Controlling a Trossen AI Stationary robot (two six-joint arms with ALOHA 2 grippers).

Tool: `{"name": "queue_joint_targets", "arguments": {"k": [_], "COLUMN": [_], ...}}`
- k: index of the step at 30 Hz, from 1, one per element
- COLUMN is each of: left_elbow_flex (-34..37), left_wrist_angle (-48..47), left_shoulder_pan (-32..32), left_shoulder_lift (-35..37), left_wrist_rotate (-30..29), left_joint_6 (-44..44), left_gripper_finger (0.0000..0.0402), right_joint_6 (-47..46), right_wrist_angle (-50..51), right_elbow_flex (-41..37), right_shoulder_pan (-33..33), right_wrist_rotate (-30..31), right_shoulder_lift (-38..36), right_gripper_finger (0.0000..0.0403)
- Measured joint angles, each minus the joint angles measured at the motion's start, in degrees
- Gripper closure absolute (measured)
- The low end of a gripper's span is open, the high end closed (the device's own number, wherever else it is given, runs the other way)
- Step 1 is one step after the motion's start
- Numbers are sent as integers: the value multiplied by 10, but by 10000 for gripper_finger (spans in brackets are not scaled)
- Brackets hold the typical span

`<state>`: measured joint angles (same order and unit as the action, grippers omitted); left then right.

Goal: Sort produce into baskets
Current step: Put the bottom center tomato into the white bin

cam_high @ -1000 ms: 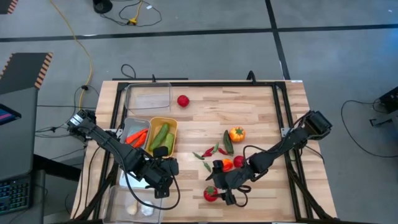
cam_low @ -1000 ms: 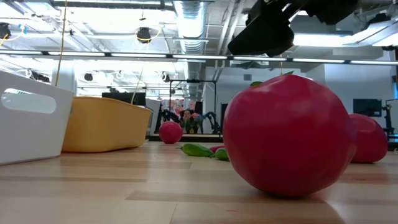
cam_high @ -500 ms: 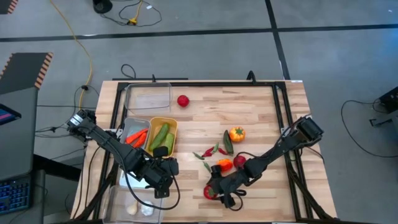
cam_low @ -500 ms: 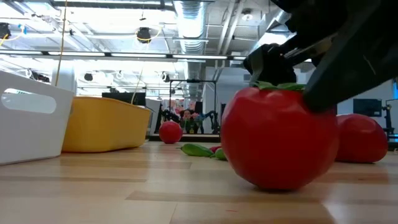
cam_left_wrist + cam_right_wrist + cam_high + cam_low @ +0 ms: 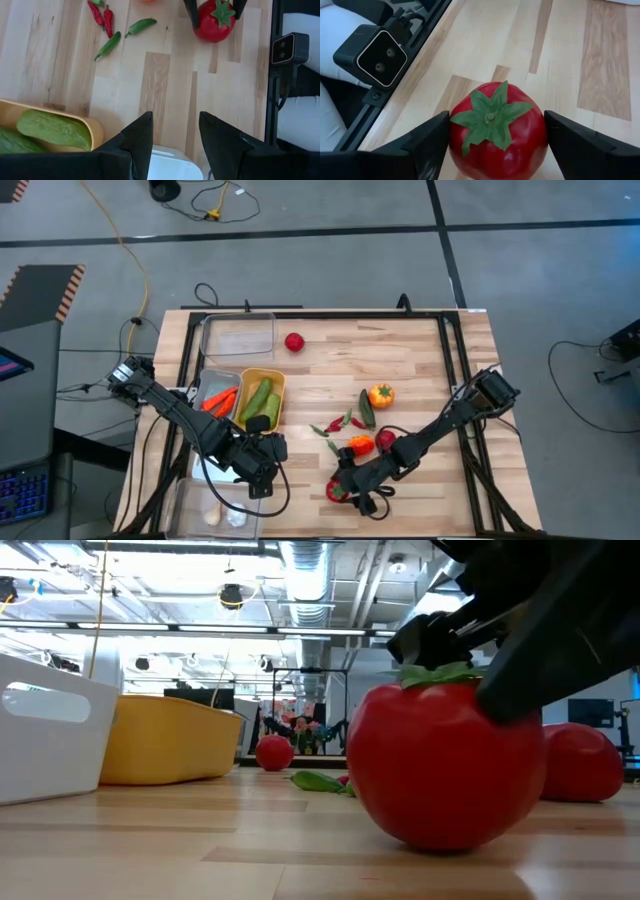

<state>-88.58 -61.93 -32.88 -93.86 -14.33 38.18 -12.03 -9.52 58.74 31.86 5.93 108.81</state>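
Observation:
My right gripper (image 5: pixel 345 488) is down at the table's near edge, closing on a red tomato (image 5: pixel 495 135) with a green leafy top, which also shows in the low view (image 5: pixel 445 765). My left gripper (image 5: pixel 175 135) is open and empty, above the white basket (image 5: pixel 222 472) next to the yellow basket (image 5: pixel 262 398) that holds cucumbers. Carrots lie in the grey basket (image 5: pixel 217 392). Garlic bulbs lie in a clear basket (image 5: pixel 222 516) at the near left. My right gripper has the tomato between its two fingers, one on each side of its round body (image 5: pixel 454 145), below the leafy top. The fingers (image 5: pixel 540 650) slant down onto it from the far right. The tomato rests on the table, its stem up and tipped a little.
A second clear basket (image 5: pixel 238 337) stands at the far left, with a tomato (image 5: pixel 293 342) beside it. Mid-table lie an orange pepper (image 5: pixel 380 395), a cucumber (image 5: pixel 367 410), several chillies (image 5: pixel 340 423), another pepper (image 5: pixel 361 445) and a tomato (image 5: pixel 384 440). The low-view camera sits on the near side of the tomato (image 5: pixel 380 55) between my right gripper's fingers.
My right gripper has come down toward the table's near edge and set its fingers on either side of the tomato. The tomato has shifted slightly along the table and tipped a little, and stays on the table.

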Motion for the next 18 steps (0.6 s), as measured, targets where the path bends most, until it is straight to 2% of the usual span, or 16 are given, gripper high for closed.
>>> {"name": "queue_joint_targets", "arguments": {"k": [5,13,18], "left_elbow_flex": [0,0,0], "left_wrist_angle": [0,0,-1], "left_shoulder_pan": [0,0,0], "left_shoulder_lift": [0,7,39], "left_wrist_rotate": [3,4,-2], "left_joint_6": [-2,-10,-17], "left_gripper_finger": [255,255,255], "right_joint_6": [0,0,5], "right_wrist_angle": [2,-18,-26], "right_elbow_flex": [0,-1,14], "right_shoulder_pan": [0,-2,-14], "right_wrist_rotate": [0,0,0], "right_shoulder_lift": [0,1,2], "right_gripper_finger": [92,94,94]}}
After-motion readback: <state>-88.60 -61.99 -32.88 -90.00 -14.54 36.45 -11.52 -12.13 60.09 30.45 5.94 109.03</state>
